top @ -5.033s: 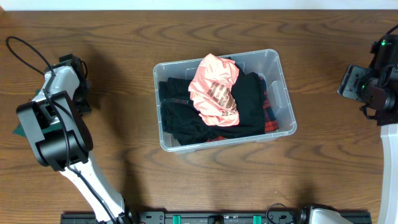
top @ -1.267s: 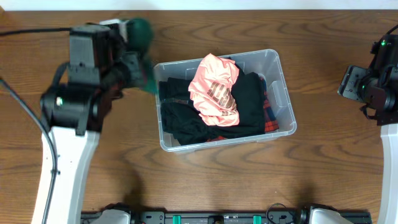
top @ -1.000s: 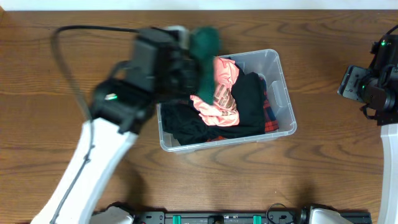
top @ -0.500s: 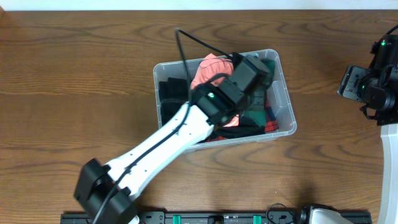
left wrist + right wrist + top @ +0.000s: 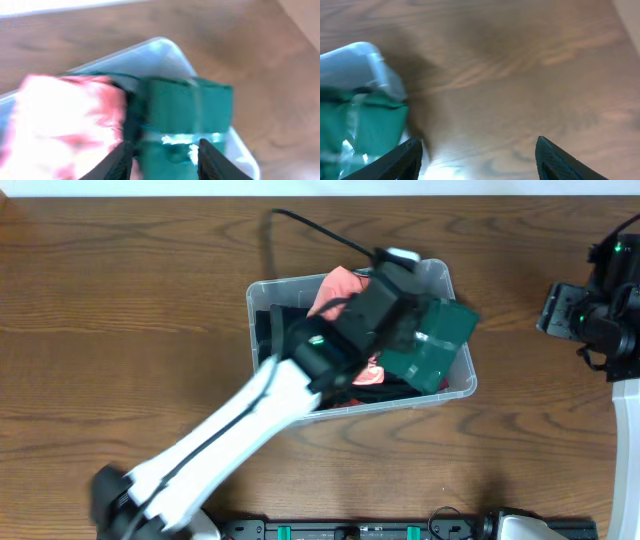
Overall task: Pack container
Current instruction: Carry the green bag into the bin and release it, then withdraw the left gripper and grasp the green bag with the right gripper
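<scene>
Container (image 5: 290, 278): mid-counter (image 5: 120, 330), slightly toward the right edge, heaped with clothes (image 5: 338, 283).
Left pincer (image 5: 165, 160): opening to release a green bundle (image 5: 432, 345), which overhangs the container's right rim.
Right pincer (image 5: 477, 160): spread wide, empty, by the right edge.
Risk: let go here, the bundle may catch the rim and slide onto the counter.

Left arm (image 5: 250, 415): stretched diagonally from the near-left base toward the far right, white link long and nearly straight, outline blurred. Black wrist section is held high at the end of the reach. Left claw (image 5: 165, 155): pointed down and forward, both dark fingers (image 5: 119, 161) seen at the bottom of the wrist view, opening to release a green packet (image 5: 190, 110).

Right arm (image 5: 625, 430): folded at the right edge, white link upright, black wrist housing turned inward with a green light lit. Right claw (image 5: 480, 150): fingers spread wide, nothing held between them.
</scene>
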You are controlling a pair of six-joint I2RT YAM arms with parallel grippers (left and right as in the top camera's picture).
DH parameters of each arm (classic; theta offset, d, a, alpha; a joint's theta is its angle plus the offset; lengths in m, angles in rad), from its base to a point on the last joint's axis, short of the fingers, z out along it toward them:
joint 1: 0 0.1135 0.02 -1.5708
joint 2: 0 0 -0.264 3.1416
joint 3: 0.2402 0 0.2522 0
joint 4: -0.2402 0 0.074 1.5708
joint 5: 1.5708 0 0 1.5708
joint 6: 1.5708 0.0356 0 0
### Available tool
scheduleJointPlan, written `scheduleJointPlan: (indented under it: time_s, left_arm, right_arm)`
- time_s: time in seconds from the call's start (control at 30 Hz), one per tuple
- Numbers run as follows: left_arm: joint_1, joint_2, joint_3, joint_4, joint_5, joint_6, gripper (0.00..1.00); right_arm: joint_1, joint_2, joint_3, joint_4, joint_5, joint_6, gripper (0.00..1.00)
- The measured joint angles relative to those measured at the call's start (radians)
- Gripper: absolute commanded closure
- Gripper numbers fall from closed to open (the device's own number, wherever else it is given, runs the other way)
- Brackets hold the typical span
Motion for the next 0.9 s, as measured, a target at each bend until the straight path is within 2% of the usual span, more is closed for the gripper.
scheduleJointPlan:
  time_s: [0.13, 0.23, 0.37, 0.6, 0.77, 0.9]
  left_arm:
    - [0.103, -0.142, 0.021, -0.148, -0.117, 0.017, 0.57]
    - [0.237, -0.219, 0.035, -0.259, -0.172, -0.001, 0.57]
    - [0.436, -0.249, 0.040, -0.397, -0.208, -0.050, 0.57]
    - [0.642, -0.226, 0.040, -0.478, -0.209, -0.082, 0.56]
    - [0.695, -0.226, 0.040, -0.479, -0.208, -0.089, 0.51]
    - [0.708, -0.226, 0.040, -0.480, -0.209, -0.096, 0.51]
  right_arm:
    - [0.027, 0.000, 0.000, 0.011, -0.116, -0.091, 0.44]
    - [0.095, 0.008, 0.000, 0.006, -0.180, -0.154, 0.55]
    - [0.201, 0.065, 0.000, -0.008, -0.201, -0.205, 0.63]
    - [0.278, 0.262, 0.000, -0.020, -0.185, -0.213, 0.62]
    - [0.310, 0.401, 0.000, 0.025, -0.175, -0.212, 0.61]
    - [0.345, 0.504, 0.000, 0.124, -0.183, -0.212, 0.58]
